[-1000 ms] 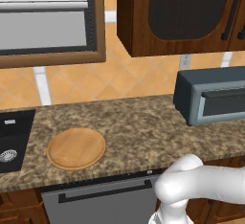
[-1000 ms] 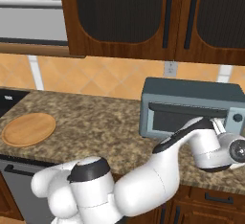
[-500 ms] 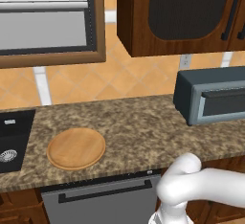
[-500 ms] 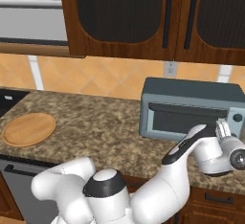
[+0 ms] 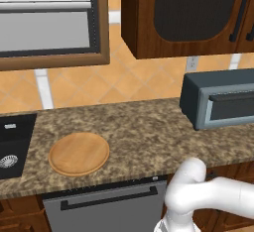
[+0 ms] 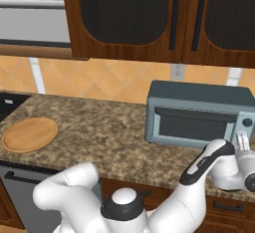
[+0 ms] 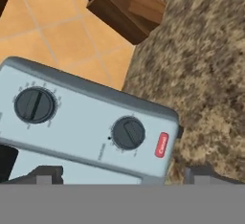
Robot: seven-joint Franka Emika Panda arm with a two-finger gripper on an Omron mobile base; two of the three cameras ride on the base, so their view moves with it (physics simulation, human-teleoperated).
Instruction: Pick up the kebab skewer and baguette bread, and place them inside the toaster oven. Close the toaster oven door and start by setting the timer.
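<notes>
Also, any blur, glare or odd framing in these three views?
Left base view: sharp and evenly lit, toaster oven cut off at the right edge. Right base view: no glare on the toaster oven door. Hand view: rolled, control knobs close and soft, no shadows.

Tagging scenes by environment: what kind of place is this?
A home kitchen, rendered. A granite-look counter runs under dark wooden wall cabinets and an orange tile backsplash. On the counter stands a toaster oven; a black sink is set in at the left, and a round wooden board lies near it.
</notes>
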